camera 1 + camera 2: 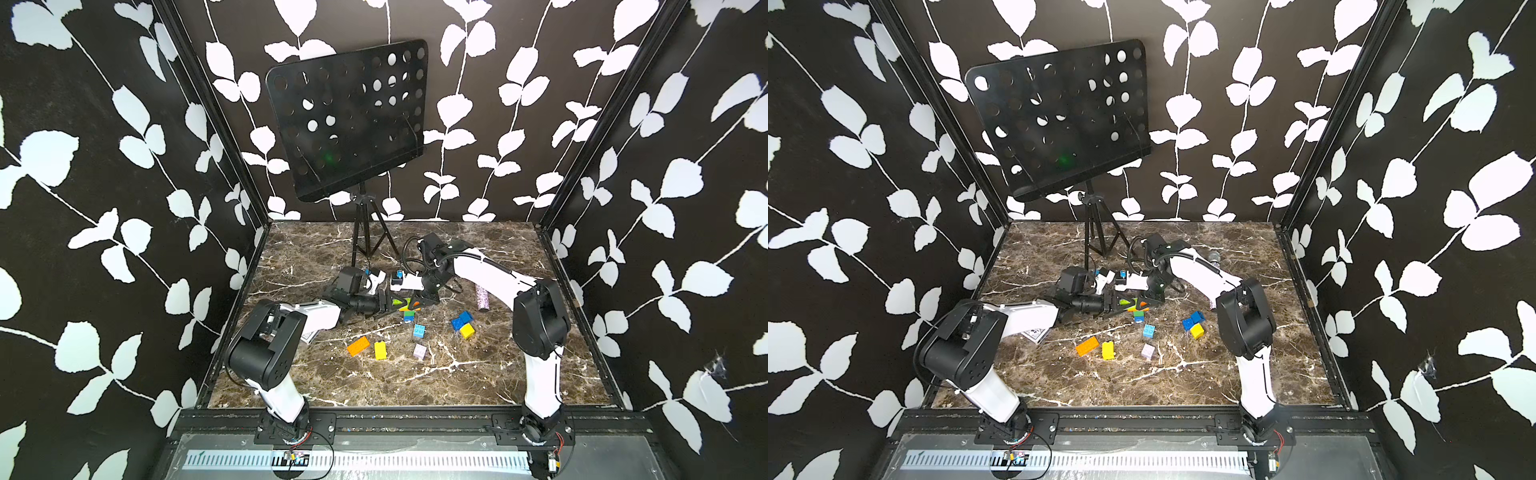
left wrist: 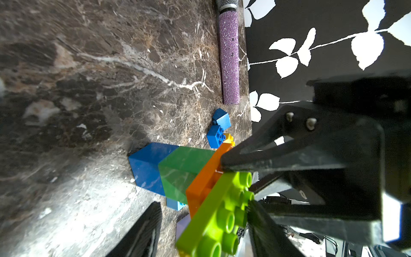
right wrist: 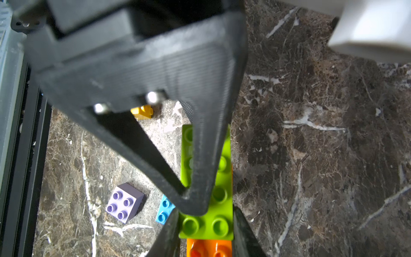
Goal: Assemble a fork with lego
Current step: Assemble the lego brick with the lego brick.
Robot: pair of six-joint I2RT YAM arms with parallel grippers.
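Observation:
The fork (image 1: 409,307) (image 1: 1134,307) hangs tilted between my two grippers in mid-table. It shows a blue (image 2: 145,169) and green (image 2: 182,169) stem, an orange crossbar (image 2: 203,184) and a lime plate (image 2: 213,218) (image 3: 205,224) on top. My right gripper (image 3: 205,213) (image 1: 420,300) is shut on the lime plate's two long sides. My left gripper (image 2: 203,203) (image 1: 388,305) stands open around the plate. One of its fingers (image 3: 200,178) lies against the studs, the other stays apart. The blue end looks to be touching the table.
Loose lego lies nearer the front: orange (image 1: 358,345), yellow (image 1: 380,350), lilac (image 1: 419,351), light blue (image 1: 419,331), a blue pair (image 1: 462,321) with a yellow brick (image 1: 467,331). A glittery microphone (image 1: 483,300) lies to the right. A music stand (image 1: 349,120) rises behind on tripod legs (image 1: 365,245).

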